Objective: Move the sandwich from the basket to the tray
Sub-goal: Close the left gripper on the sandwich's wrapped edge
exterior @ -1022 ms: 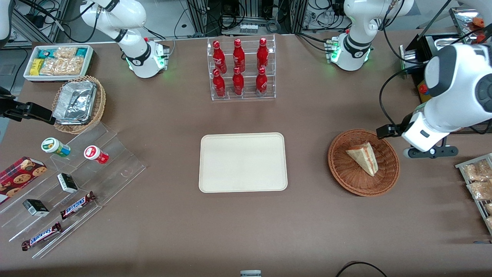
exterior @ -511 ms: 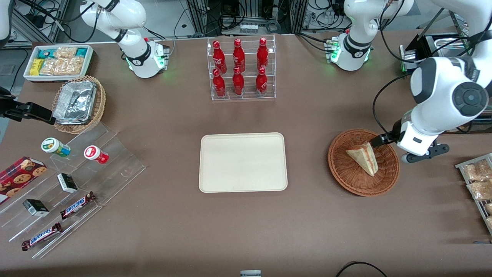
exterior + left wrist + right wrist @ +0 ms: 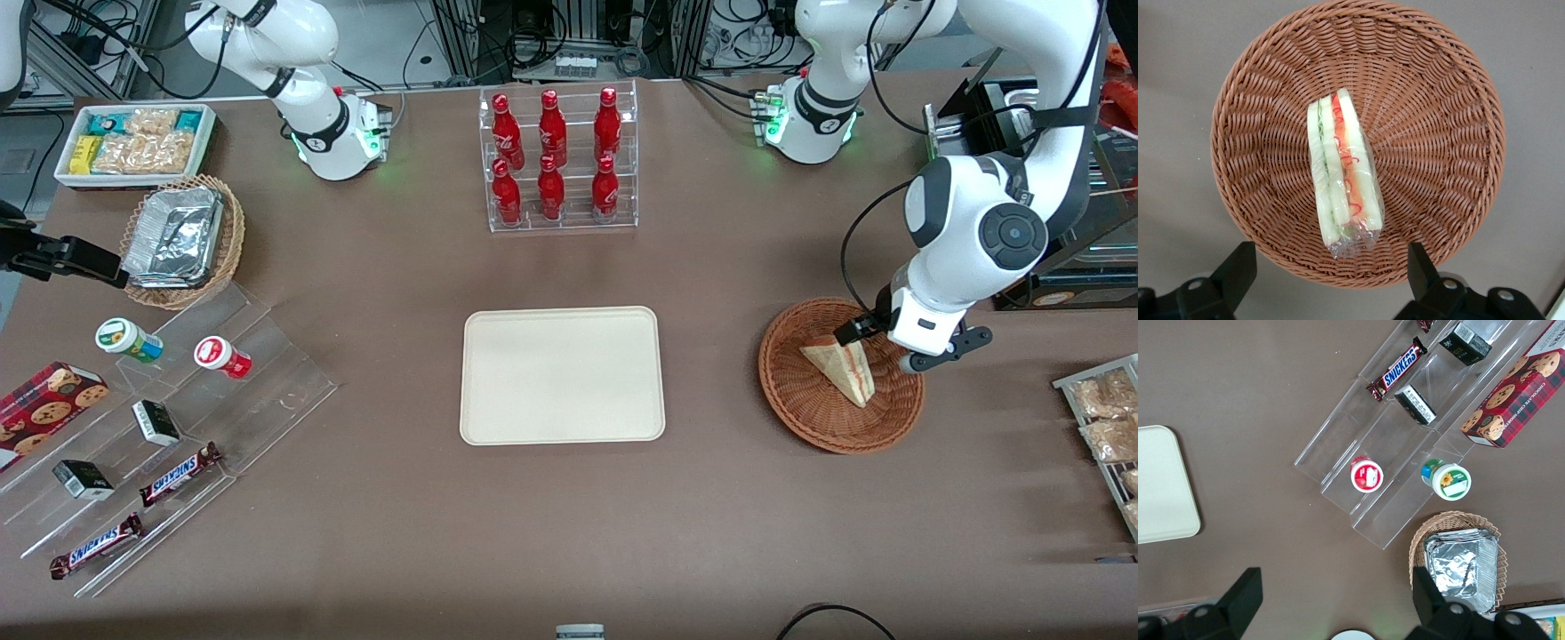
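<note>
The sandwich (image 3: 843, 366), a pale wedge in clear film with red and green layers, lies in the reddish-brown wicker basket (image 3: 800, 400). My left gripper (image 3: 889, 349) hangs open above the basket's edge, on the side toward the working arm's end. In the left wrist view the sandwich (image 3: 1341, 173) rests in the middle of the basket (image 3: 1458, 100). The gripper (image 3: 1331, 275) has its two black fingers (image 3: 1238, 272) spread wide, above the basket's rim and apart from the sandwich. The cream tray (image 3: 562, 374) lies flat and bare at the table's middle, beside the basket.
A clear rack of red bottles (image 3: 556, 160) stands farther from the front camera than the tray. Toward the parked arm's end are a tan basket of foil packets (image 3: 182, 240), a white snack bin (image 3: 133, 142) and a stepped acrylic shelf (image 3: 169, 427). A rack of packets (image 3: 1107, 427) sits at the working arm's end.
The left arm has swung in from the working arm's end of the table, bringing the gripper over the basket. The sandwich, basket and tray have not moved.
</note>
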